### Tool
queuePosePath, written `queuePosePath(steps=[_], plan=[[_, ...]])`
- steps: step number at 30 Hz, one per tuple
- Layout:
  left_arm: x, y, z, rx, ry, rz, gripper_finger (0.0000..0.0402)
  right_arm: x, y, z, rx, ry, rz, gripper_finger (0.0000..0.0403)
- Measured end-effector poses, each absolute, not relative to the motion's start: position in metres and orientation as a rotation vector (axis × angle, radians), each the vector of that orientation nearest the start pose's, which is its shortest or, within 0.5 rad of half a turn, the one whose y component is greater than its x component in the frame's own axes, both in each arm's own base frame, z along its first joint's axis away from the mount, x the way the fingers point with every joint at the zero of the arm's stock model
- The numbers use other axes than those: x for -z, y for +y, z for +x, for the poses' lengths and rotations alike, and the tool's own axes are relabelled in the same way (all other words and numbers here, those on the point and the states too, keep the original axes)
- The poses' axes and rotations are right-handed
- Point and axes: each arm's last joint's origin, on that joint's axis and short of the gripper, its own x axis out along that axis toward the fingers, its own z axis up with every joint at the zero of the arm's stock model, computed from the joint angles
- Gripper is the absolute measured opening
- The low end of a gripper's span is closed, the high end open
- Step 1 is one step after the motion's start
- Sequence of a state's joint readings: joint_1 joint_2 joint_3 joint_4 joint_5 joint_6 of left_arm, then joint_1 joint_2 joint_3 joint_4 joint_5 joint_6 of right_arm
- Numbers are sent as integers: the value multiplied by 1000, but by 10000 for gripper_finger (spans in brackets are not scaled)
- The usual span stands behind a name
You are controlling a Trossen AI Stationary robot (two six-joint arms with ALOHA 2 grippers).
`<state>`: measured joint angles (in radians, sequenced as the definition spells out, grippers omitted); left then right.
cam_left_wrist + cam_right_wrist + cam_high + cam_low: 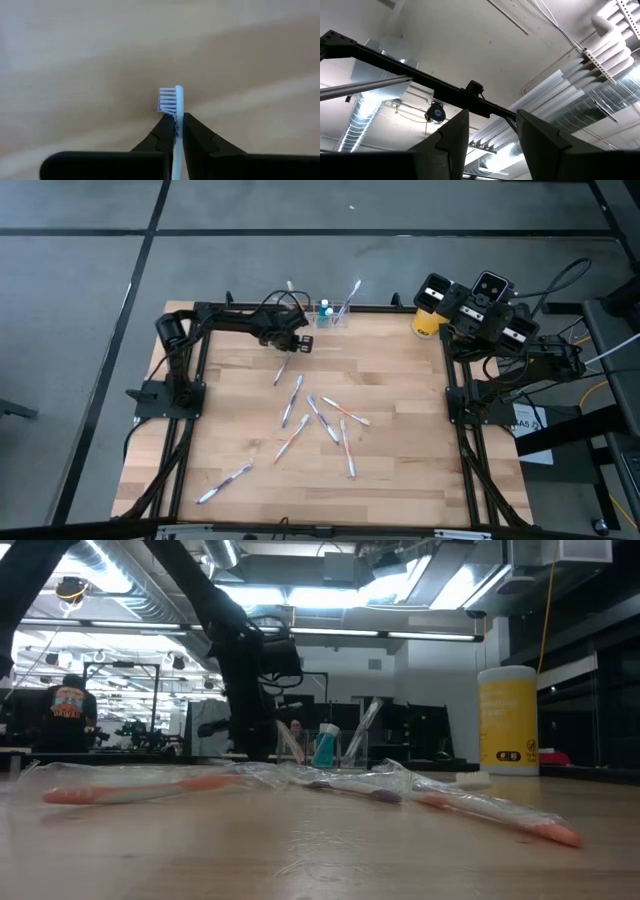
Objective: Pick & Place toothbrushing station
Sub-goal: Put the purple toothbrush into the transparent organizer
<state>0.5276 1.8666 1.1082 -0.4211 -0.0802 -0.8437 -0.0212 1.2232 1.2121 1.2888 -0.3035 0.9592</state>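
My left gripper is at the table's far left-middle, shut on a white toothbrush with purple-white bristles. The toothbrushing station, a small see-through holder, stands on the table's far edge. A toothbrush and a blue item stick up out of it; it also shows in the low view. My right gripper is raised at the far right, open, pointing at the ceiling. Several more toothbrushes lie on the wood. My left gripper pinches the toothbrush's neck between its two fingers, just behind the bristle head. The fingers come steeply from above. The head sticks out past the fingertips, close over the wood. The handle runs back toward the table's near edge.
A tall yellow cylinder with a white top stands at the far right corner. Loose toothbrushes in clear wrappers are scattered over the middle of the table, and one lies near the front left. A black frame rims the table.
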Motion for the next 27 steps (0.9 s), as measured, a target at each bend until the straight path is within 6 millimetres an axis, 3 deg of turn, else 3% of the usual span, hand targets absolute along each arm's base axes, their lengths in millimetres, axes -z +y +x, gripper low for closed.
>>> queuePosePath(steps=[5, 10, 17, 20, 27], plan=[[-183, 165, 309, -914, 735, -1008, 12, -500, 6, 203, -810, -1032, 603, 166], [-232, 133, 316, -770, 537, -1006, 12, -500, 7, 203, -804, -1036, 594, 166], [-289, 96, 344, -494, 136, -623, 12, -500, 7, 204, -799, -1033, 544, 166], [-294, 105, 356, -476, -37, -555, 12, -500, 7, 204, -796, -1032, 541, 166], [-261, 168, 368, -539, -285, -514, 12, -500, 11, 204, -796, -1037, 519, 166]])
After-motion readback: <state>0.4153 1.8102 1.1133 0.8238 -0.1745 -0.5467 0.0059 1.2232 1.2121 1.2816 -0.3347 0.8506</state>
